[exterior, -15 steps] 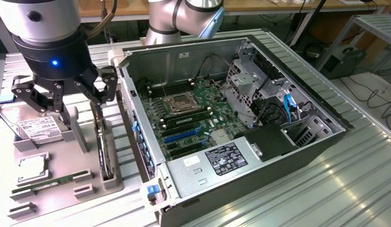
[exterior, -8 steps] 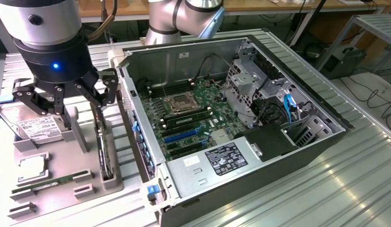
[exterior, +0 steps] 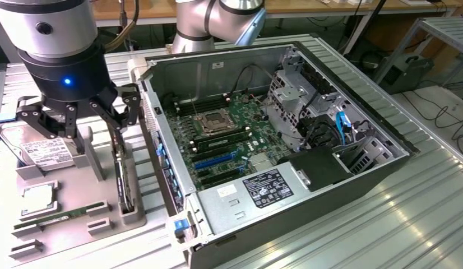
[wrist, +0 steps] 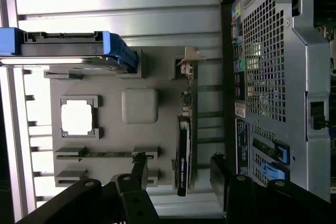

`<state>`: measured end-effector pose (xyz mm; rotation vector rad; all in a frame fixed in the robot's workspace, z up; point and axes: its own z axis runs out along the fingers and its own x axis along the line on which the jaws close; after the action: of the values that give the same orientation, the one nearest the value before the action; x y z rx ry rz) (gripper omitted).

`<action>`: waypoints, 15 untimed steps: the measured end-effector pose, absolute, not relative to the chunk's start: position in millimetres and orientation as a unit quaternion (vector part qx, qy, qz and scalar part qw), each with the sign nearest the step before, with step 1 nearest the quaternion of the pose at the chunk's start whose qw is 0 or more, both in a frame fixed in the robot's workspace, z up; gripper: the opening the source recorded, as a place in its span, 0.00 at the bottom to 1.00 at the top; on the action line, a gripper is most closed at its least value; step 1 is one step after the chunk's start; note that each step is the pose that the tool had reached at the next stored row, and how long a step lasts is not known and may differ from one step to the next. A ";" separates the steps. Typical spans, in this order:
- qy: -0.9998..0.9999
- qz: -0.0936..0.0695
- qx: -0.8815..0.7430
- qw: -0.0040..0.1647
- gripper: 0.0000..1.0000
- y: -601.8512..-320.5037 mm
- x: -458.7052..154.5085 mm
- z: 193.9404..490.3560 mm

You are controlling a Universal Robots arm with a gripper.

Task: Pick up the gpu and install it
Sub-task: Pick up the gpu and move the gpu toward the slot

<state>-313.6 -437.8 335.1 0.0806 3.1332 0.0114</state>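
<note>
Item: the gpu (exterior: 125, 180) (wrist: 183, 153), standing on its long edge in a slot of the grey holder tray (exterior: 67, 224) (wrist: 164, 103), on the tray's side nearest the computer case (exterior: 239, 61) (wrist: 268, 77). On the exterior view's clock face we place it at about eight o'clock, with a narrow gap between card and case wall at its three o'clock. Its upper edge is free, with open air above. The gripper (exterior: 82, 131) (wrist: 178, 179) hangs over the tray at ten o'clock, claw spread wide and holding nothing. In the wrist view the card's top edge runs between the two fingers (wrist: 139, 169), touching neither. Further tray contents: a hard drive (exterior: 45, 148) (wrist: 68, 51) propped at the gpu's ten o'clock, a square processor (exterior: 38, 199) (wrist: 76, 117) at its nine, and a narrow memory stick (exterior: 59, 216) (wrist: 105, 154) at its eight, all well apart from the card. The case lies on its side with its panel off. Inside we list the motherboard (exterior: 224, 134), the blue expansion slots (exterior: 213, 161) near the case's rear wall, and the power supply (exterior: 262, 188) at five o'clock. All of this stands on the ribbed metal table (exterior: 411, 213) (wrist: 115, 3).
</note>
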 end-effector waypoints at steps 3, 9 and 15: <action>1.000 0.004 0.026 0.004 0.60 -437.8 -313.6 334.0; 1.000 0.004 0.026 0.004 0.60 -437.9 -313.7 331.1; 1.000 0.001 0.026 0.001 0.60 -439.0 -313.0 323.1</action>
<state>-313.0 -439.0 323.1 0.0806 3.1378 0.0033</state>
